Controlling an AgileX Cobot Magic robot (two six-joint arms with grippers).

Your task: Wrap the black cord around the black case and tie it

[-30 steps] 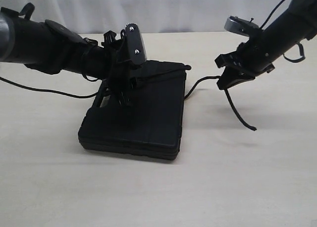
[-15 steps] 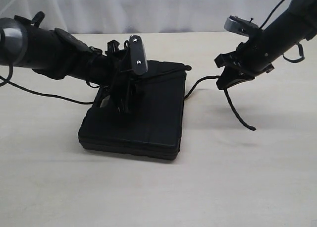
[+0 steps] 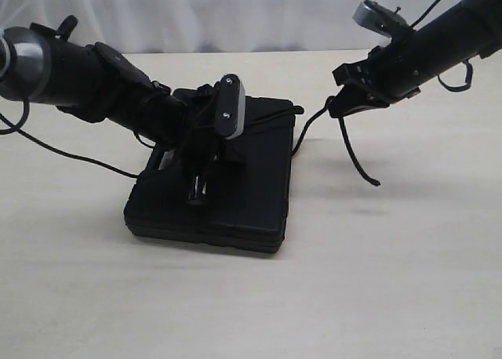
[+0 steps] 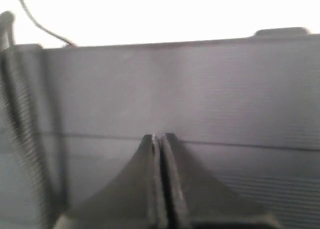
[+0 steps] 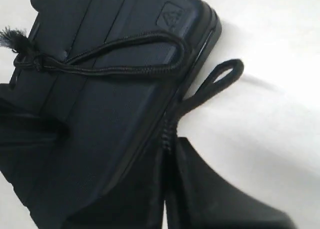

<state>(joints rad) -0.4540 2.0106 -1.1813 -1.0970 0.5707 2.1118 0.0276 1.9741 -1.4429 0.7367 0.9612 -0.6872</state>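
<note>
The black case (image 3: 252,188) lies flat on the table, ribbed lid up. My left gripper (image 3: 194,193) points down at the lid near the handle end. Its fingers (image 4: 172,154) are pressed together with nothing visible between them, and the lid (image 4: 200,89) fills that view. My right gripper (image 3: 339,112) hovers to the right of the case, shut on the black cord (image 3: 357,157). One strand hangs down toward the table and another runs to the case's edge. The right wrist view shows the cord (image 5: 125,69) crossing the case (image 5: 100,124), a knot with a frayed end, and a narrow loop (image 5: 220,76) beyond my right gripper (image 5: 169,144).
The tan table (image 3: 376,281) spreads out in front and to the right of the case. A thin black arm cable (image 3: 70,151) trails across the table on the left. A white curtain (image 3: 259,14) closes off the back.
My left gripper has shut and moved forward and lower onto the lid. My right gripper has lifted slightly up and leftward, raising the hanging end of the cord.
</note>
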